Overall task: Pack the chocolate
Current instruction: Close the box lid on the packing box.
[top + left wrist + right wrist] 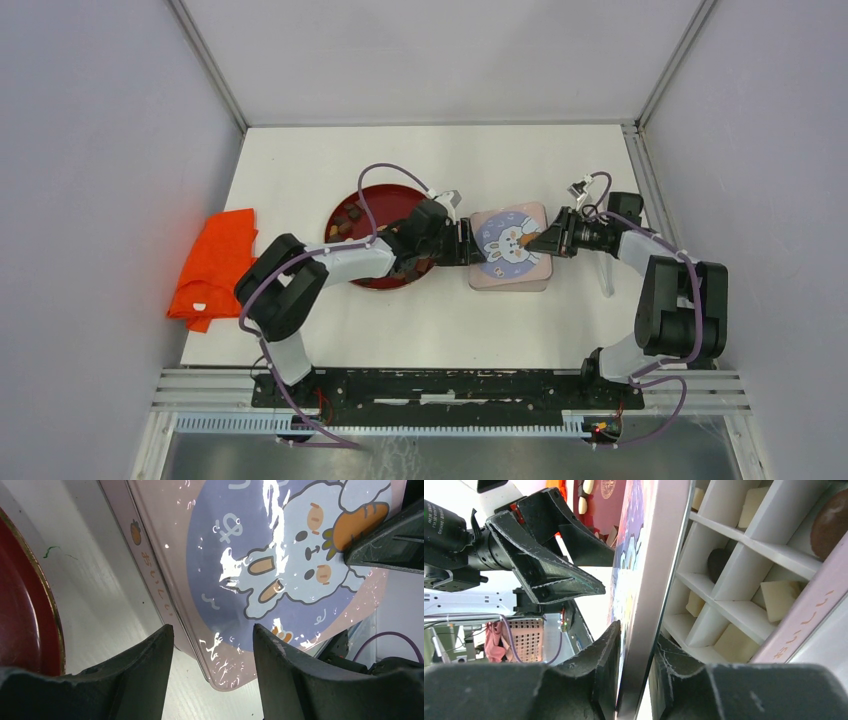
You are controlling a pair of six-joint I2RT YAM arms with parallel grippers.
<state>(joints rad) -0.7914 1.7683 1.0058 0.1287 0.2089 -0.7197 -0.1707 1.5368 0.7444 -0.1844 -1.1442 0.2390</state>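
Note:
The pale pink box (510,284) lies at mid-table, and its bunny-print lid (510,245) rests tilted over it. My right gripper (537,240) is shut on the lid's right edge. In the right wrist view the fingertips (636,640) pinch the lid's rim (649,555), which is raised off the grid compartments (734,555). Those hold cream (776,597) and dark chocolate (829,522). My left gripper (470,243) stands open at the lid's left edge. In its wrist view the fingers (213,645) straddle a lid corner (280,560) without touching. More chocolate (345,222) sits on the red plate (360,200).
An orange cloth (215,265) lies at the table's left edge. The red plate's rim (20,605) sits close to the left of the box. Grey walls enclose the table on three sides.

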